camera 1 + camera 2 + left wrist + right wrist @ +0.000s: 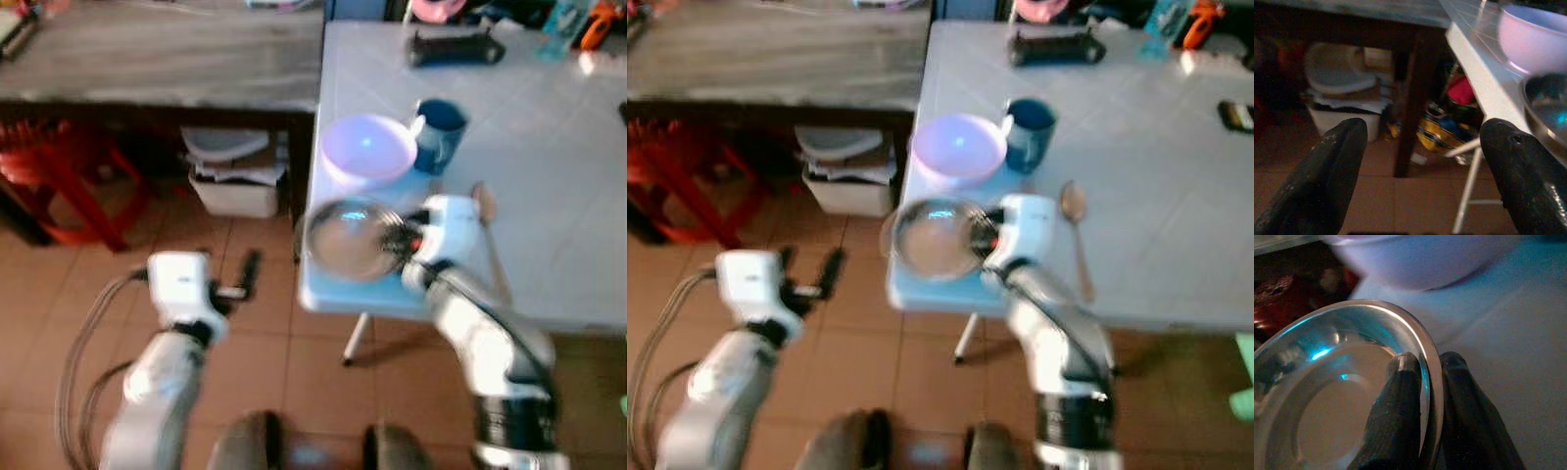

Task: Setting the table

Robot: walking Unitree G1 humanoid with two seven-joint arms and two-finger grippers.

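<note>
Steel plate (1327, 396), round and shiny, sits at the table (549, 196) corner, rim pinched by the right gripper (1432, 377). Left gripper (1420, 161) hangs open beside the table.

Saw home dining spot: terracotta floor tiles (265, 343), white table (549, 196) with bowl (367, 149) and mug (439, 132), red plastic stool (69, 186).

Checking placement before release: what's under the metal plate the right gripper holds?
The metal plate, pinched at its rim by the right gripper, sits over the white table's left front corner, partly overhanging tiled floor. Whether it touches the tabletop is hidden by the plate.
</note>
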